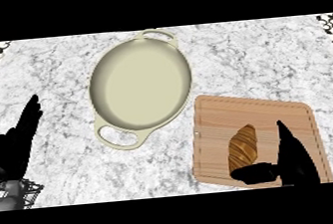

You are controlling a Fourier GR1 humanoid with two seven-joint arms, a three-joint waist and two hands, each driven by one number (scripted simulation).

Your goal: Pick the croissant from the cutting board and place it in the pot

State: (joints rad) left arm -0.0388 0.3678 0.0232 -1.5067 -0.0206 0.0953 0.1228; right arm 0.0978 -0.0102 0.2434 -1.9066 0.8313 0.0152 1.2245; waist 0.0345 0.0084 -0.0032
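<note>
one cream pot point(141, 81) stands on the marble table point(268, 60), oval, with two loop handles, one at its far end and one at its near end. nothing lies in it. just to its right, and nearer to the robot, lies one wooden cutting board point(222, 114), and on that board one croissant point(242, 147), lengthwise, in the board's near half.

two black hands show. the right hand point(296, 165) is over the board: its fingers point(284, 133) are straight and pressed together, lying along the croissant's right side, while the thumb juts out left across the croissant's near tip. they have not curled round it. the left hand point(14, 147) rests at the left edge, fingers straight and together, pointing up, well apart from the pot.
</note>
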